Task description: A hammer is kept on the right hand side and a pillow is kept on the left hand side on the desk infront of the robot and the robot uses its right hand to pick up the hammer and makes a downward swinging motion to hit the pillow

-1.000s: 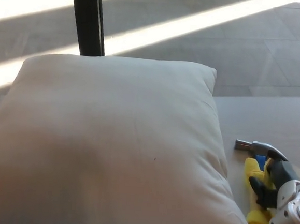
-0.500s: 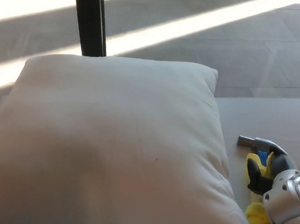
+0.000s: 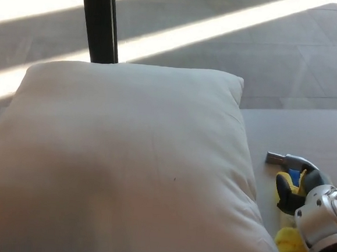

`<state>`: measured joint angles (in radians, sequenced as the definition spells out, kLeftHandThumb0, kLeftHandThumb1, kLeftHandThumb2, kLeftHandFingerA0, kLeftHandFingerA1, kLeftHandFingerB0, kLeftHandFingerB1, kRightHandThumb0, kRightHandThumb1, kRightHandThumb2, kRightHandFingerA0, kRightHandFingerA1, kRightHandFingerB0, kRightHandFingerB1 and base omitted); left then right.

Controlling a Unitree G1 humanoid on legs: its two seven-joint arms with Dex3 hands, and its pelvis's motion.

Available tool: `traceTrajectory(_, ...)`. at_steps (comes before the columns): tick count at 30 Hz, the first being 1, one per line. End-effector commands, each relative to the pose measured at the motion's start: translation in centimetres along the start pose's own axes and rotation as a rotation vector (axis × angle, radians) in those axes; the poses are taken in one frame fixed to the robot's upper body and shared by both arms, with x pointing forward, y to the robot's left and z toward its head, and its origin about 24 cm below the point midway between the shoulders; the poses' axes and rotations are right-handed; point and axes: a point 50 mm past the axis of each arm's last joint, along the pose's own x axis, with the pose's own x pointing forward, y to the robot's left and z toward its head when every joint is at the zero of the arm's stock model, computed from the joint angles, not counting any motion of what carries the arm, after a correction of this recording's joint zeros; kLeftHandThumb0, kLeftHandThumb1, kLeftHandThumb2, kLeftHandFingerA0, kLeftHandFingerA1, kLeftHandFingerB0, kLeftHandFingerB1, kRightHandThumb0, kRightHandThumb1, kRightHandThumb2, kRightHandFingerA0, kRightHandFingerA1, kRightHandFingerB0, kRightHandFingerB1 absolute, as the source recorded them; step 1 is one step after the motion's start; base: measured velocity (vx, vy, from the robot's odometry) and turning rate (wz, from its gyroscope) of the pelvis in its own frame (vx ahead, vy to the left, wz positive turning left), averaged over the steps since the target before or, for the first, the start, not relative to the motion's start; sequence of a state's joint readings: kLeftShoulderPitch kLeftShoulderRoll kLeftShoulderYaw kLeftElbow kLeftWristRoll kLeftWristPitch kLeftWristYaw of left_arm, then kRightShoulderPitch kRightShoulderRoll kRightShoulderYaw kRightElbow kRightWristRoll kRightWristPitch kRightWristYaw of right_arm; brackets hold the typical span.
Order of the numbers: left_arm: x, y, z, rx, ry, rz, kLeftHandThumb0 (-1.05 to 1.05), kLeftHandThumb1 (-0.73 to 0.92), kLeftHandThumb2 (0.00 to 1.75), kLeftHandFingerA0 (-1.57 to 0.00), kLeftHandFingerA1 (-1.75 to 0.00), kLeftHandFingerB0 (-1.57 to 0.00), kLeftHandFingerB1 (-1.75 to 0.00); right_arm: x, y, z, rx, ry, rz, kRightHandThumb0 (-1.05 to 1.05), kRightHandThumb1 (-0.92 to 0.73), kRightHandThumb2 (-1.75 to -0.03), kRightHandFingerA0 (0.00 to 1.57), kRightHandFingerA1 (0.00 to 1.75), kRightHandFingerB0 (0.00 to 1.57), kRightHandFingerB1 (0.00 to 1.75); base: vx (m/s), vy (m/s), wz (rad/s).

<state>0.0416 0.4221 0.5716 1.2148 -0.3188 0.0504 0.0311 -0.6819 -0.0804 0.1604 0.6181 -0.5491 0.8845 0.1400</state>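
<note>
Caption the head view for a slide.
Right hand closing around the hammer on the desk, beside the pillow.

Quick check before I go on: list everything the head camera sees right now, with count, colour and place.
pillow: one, off-white, fills the left and middle of the desk
hammer: one, grey metal head with yellow, black and blue handle, lying on the desk right of the pillow, partly hidden by the hand
desk: one, grey-beige, bare strip at right
post: one, black, upright behind the pillow
floor: grey, crossed by bands of sunlight, in the background
right hand: one, black and silver, bottom right, over the hammer's handle; grip unclear
left hand: not in view
</note>
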Motion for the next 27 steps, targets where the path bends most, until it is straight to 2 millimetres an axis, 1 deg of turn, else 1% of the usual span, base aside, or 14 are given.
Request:
traceTrajectory(1, 0.0, 0.3, 0.4, 0.004, -0.015, 0.018, -0.86, 0.71, 1.40, -0.97, -1.34, -0.72, -1.20, 0.4, 5.9, -4.7, -0.106, 0.150, 0.306, -0.99, -0.71, -1.03, 0.00, 0.15, 0.00, 0.08, 0.00, 0.000, 0.00)
traceTrajectory(6, 0.0, 0.0, 0.4, 0.017, -0.028, -0.004, -0.87, 0.69, 1.41, -0.93, -1.34, -0.75, -1.25, 0.4, 7.6, -6.1, -0.347, 0.173, 0.303, -0.95, -0.68, -1.05, 0.00, 0.21, 0.00, 0.14, 0.00, 0.000, 0.00)
traceTrajectory(7, 0.0, -0.3, 0.4, 0.019, -0.025, -0.010, -0.56, 0.68, 1.43, -1.44, -1.48, -0.88, -1.18, 0.4, 7.9, -6.4, -0.433, 0.171, 0.306, -1.02, -0.71, -1.08, 0.00, 0.19, 0.00, 0.11, 0.00, 0.000, 0.00)
traceTrajectory(8, 0.0, -0.4, 0.5, 0.020, -0.027, -0.014, -0.56, 0.68, 1.43, -1.44, -1.48, -0.88, -1.18, 0.4, 7.8, -6.4, -0.441, 0.171, 0.304, -1.02, -0.71, -1.08, 0.00, 0.19, 0.00, 0.11, 0.00, 0.000, 0.00)
traceTrajectory(9, 0.0, -0.6, 0.6, 0.018, -0.024, -0.014, -0.87, 0.69, 1.41, -0.96, -1.33, -0.71, -1.19, 0.2, 8.8, -6.9, -0.469, 0.196, 0.280, -0.64, -0.67, -0.84, 0.00, 0.27, 0.00, 0.00, 0.00, 0.000, 0.00)
traceTrajectory(10, 0.0, -0.6, 0.5, 0.025, -0.018, -0.009, -0.87, 0.69, 1.41, -0.96, -1.33, -0.71, -1.19, 0.1, 9.3, -7.0, -0.487, 0.206, 0.261, -0.64, -0.67, -0.84, 0.00, 0.27, 0.00, 0.00, 0.00, 0.000, 0.00)
traceTrajectory(11, 0.0, -0.6, 0.5, 0.031, -0.022, -0.012, -0.54, 0.66, 1.41, -1.44, -1.46, -0.87, -1.16, -0.1, 9.5, -7.2, -0.477, 0.218, 0.247, -0.59, -0.67, -0.88, 0.00, 0.41, 0.00, 0.01, 0.00, 0.000, 0.00)
traceTrajectory(15, 0.1, -0.7, 0.5, 0.021, -0.018, -0.004, -0.53, 0.64, 1.39, -1.44, -1.45, -0.88, -1.16, -0.8, 10.3, -8.1, -0.429, 0.264, 0.184, -0.35, -0.76, -0.63, 0.08, 0.72, 0.00, 0.06, 0.00, 0.000, 0.00)
traceTrajectory(17, 0.0, -0.8, 0.4, 0.041, -0.022, -0.016, -0.50, 0.64, 1.38, -1.42, -1.42, -0.87, -1.14, -0.9, 11.1, -9.5, -0.455, 0.241, 0.110, -0.34, -0.79, -0.64, 0.58, 1.35, 0.00, 0.25, 0.00, 0.000, 0.00)
traceTrajectory(18, 0.0, -0.8, 0.4, 0.040, -0.023, -0.018, -0.51, 0.64, 1.38, -1.41, -1.42, -0.88, -1.14, -0.8, 11.2, -10.1, -0.499, 0.232, 0.092, -0.35, -0.62, -0.91, 0.77, 1.23, 0.01, 0.20, 0.00, 0.000, 0.00)
traceTrajectory(19, 0.0, -0.8, 0.4, 0.030, -0.025, -0.025, -0.95, 0.67, 1.44, -1.01, -1.28, -0.80, -1.19, -0.7, 11.4, -10.5, -0.597, 0.226, 0.073, -0.31, -0.74, -0.64, 0.66, 1.48, 0.00, 0.29, 0.00, 0.000, 0.00)
traceTrajectory(21, 0.0, -0.9, 0.5, 0.035, -0.027, -0.029, -0.95, 0.69, 1.46, -1.05, -1.30, -0.84, -1.21, -0.6, 11.5, -10.9, -0.693, 0.217, 0.050, -0.30, -0.69, -0.69, 0.70, 1.47, 0.11, 0.16, 0.00, 0.000, 0.00)
traceTrajectory(23, 0.0, -0.9, 0.4, 0.046, -0.033, -0.057, -0.95, 0.68, 1.46, -1.04, -1.30, -0.82, -1.21, -0.6, 11.6, -11.6, -0.713, 0.195, 0.021, -0.31, -0.71, -0.61, 0.69, 1.60, 0.11, 0.33, 0.00, 0.000, 0.00)
traceTrajectory(27, 0.0, -0.9, 0.2, 0.057, -0.016, -0.066, -0.94, 0.60, 1.44, -1.05, -1.28, -0.81, -1.17, 0.3, 10.8, -13.0, -0.814, 0.199, 0.023, -0.34, -0.61, -0.61, 0.67, 1.53, 0.46, 0.57, 0.00, 0.000, 0.00)
